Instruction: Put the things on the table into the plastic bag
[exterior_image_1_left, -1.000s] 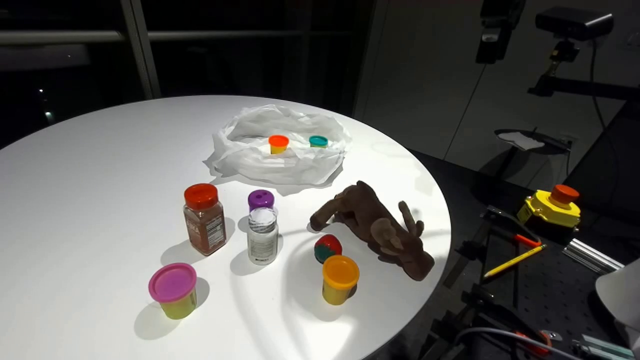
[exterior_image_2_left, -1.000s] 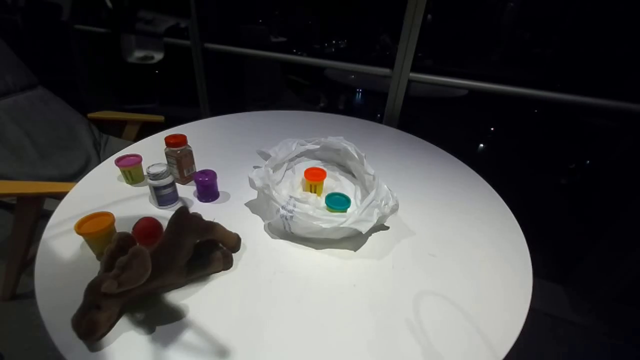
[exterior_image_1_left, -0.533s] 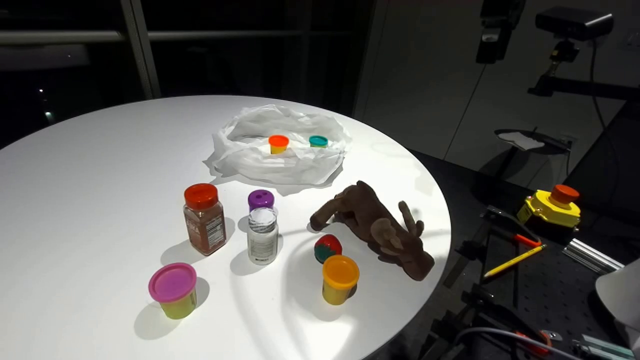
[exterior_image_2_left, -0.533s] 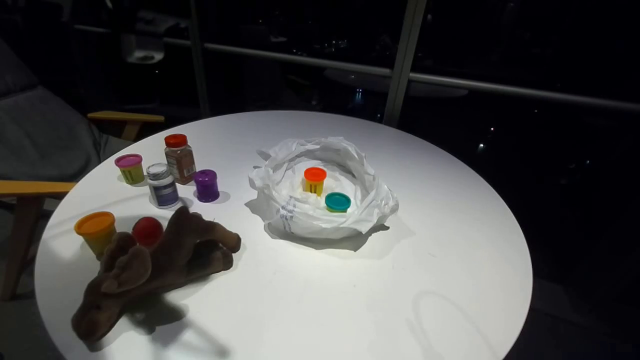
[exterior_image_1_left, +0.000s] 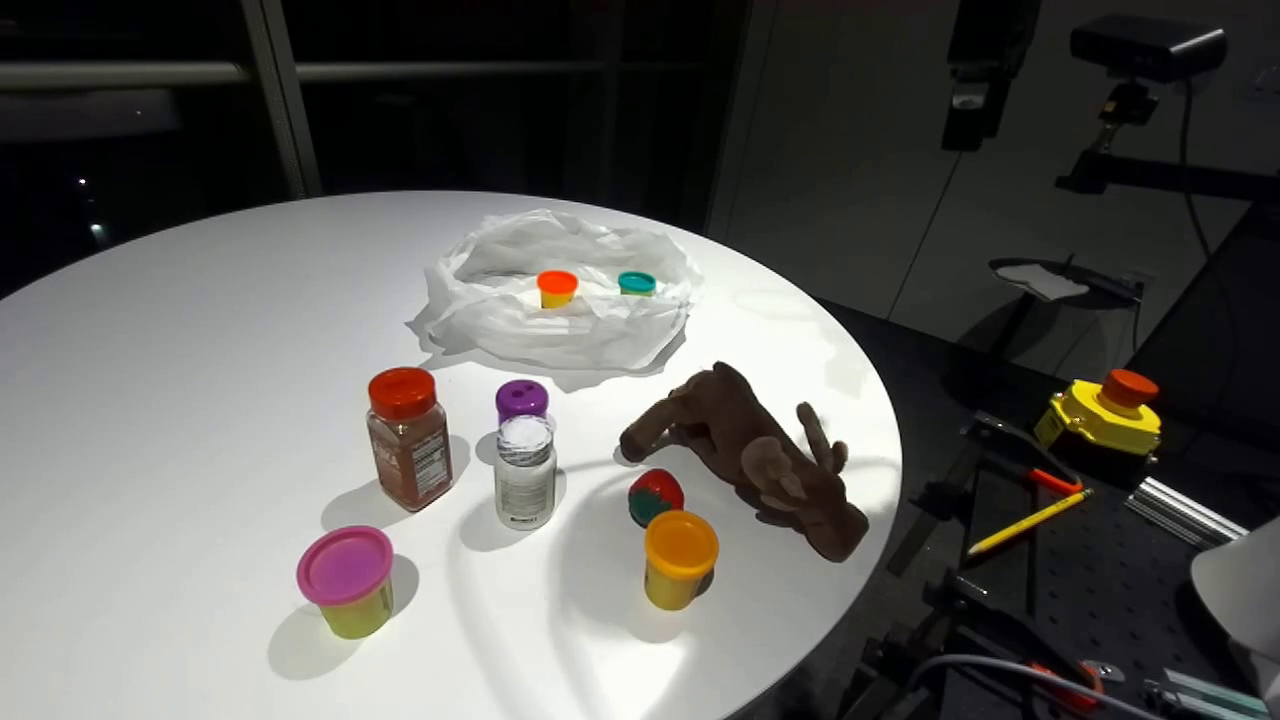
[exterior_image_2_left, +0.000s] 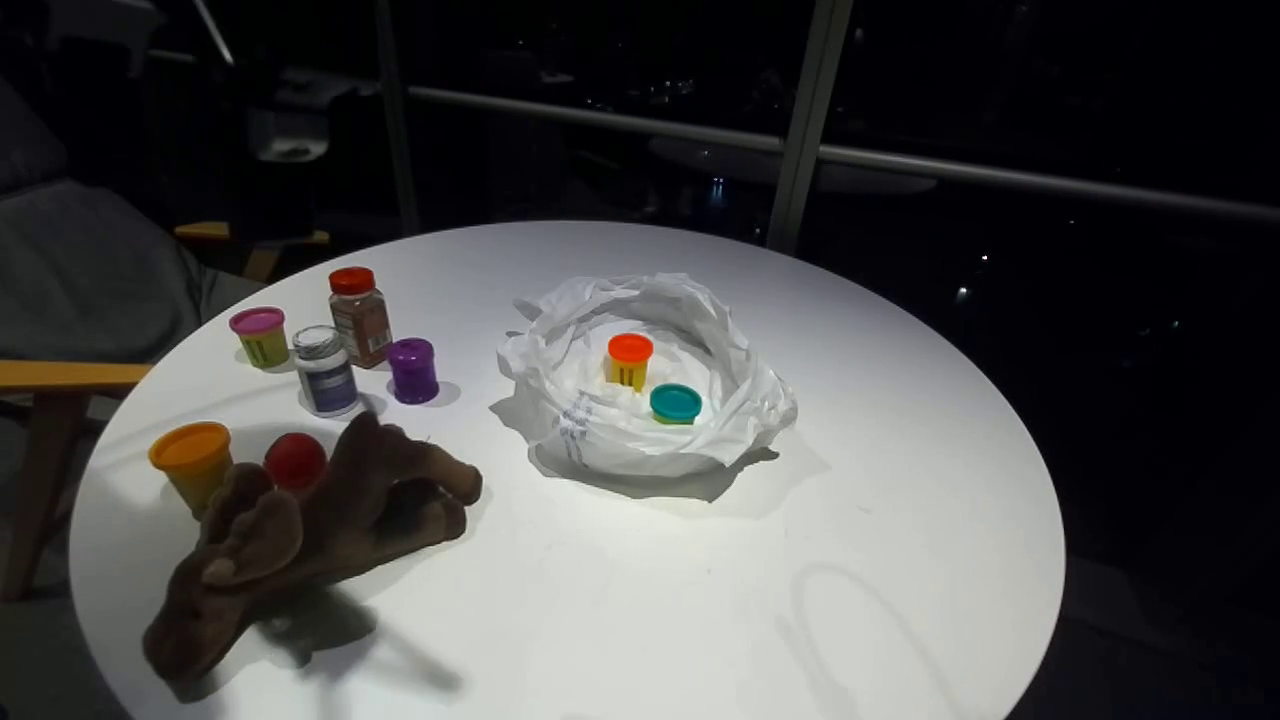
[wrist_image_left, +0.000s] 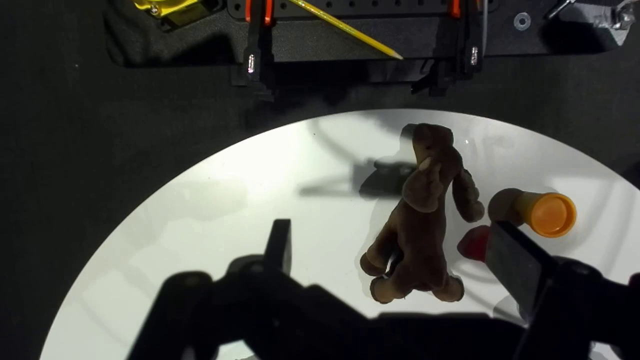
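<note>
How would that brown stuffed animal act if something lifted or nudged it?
The brown plush animal would probably squash in a grip: its matte, rounded shape suggests soft stuffing. Its legs and antler-like lobes stick out, so they may flop when lifted. Nudged, it would likely slide rather than roll, since those parts point different ways.

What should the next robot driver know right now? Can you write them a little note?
Gripper: open, holding nothing, up in the air.
Done: the red-orange-lidded tub and teal-lidded tub are in the plastic bag.
Left, on the table outside the bag: brown plush animal, red ball, yellow-orange tub, pink-lidded tub, red-lidded jar, white bottle, purple container.
</note>
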